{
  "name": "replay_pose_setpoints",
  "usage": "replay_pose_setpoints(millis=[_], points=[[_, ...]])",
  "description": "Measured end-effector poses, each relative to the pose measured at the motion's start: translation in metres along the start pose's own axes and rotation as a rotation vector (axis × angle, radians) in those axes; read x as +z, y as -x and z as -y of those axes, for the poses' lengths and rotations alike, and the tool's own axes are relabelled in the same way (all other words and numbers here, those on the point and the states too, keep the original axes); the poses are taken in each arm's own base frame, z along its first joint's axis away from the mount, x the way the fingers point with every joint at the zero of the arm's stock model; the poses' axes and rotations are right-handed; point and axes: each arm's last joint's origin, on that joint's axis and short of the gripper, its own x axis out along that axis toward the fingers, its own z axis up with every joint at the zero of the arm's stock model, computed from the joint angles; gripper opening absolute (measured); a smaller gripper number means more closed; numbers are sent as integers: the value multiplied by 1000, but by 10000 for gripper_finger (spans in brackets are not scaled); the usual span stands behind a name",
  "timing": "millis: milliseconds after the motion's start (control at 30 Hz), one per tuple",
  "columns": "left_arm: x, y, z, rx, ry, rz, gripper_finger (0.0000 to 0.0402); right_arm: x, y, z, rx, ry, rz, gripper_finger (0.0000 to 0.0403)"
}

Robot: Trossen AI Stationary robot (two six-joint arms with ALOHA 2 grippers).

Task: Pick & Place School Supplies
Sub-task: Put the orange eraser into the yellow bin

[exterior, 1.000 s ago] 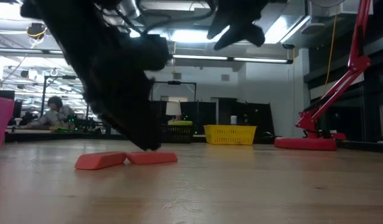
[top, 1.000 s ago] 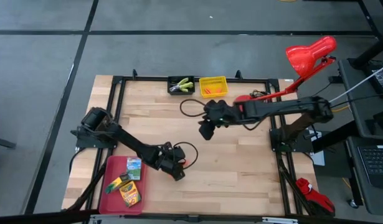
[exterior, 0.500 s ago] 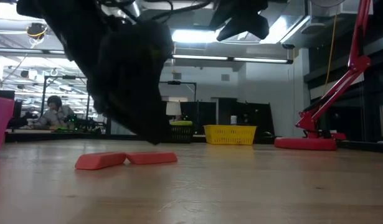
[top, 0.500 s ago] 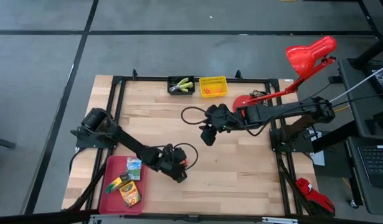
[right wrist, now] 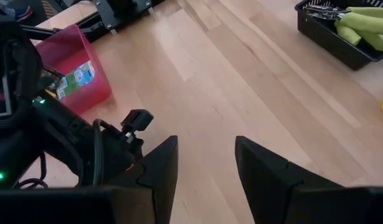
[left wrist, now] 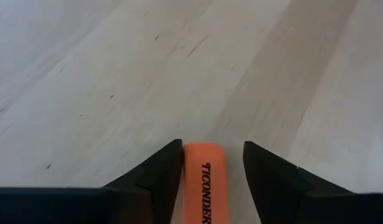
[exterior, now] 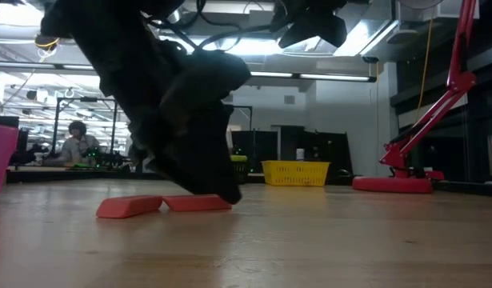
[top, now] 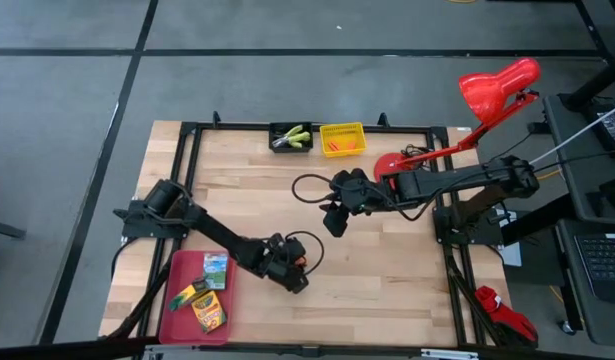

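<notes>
1. Orange piece (left wrist: 202,186) is lying flat on the table (top: 387,270), near the front, just right of the red tray (top: 172,300); I am seeing it between my left gripper's (left wrist: 207,163) fingers.
2. Those fingers are standing apart on either side of it, not yet clamped.
3. My right gripper (right wrist: 203,163) is hanging spread above mid-table, holding nothing.
4. Crayon boxes (top: 202,300) are sitting in the tray; green-handled tools (right wrist: 359,25) are lying in the far black bin (right wrist: 328,37).

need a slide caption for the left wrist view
Left gripper straddles an orange eraser lying on the wooden table, a finger on each side.
</notes>
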Motion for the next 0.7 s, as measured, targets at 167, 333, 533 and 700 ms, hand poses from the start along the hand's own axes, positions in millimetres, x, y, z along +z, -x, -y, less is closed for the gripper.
replay_pose_setpoints(millis=[167, 333, 533, 700], points=[[0, 0, -4, 18, 34, -73, 121, 1, 1, 0, 7, 1, 7, 162], [-2, 1, -3, 27, 30, -63, 81, 4, 0, -2, 24, 11, 35, 162], [1, 6, -3, 19, 21, -31, 68, 5, 0, -2, 32, 4, 45, 162], [18, 14, -11, 17, 0, -19, 70, 5, 1, -2, 29, 0, 47, 162]])
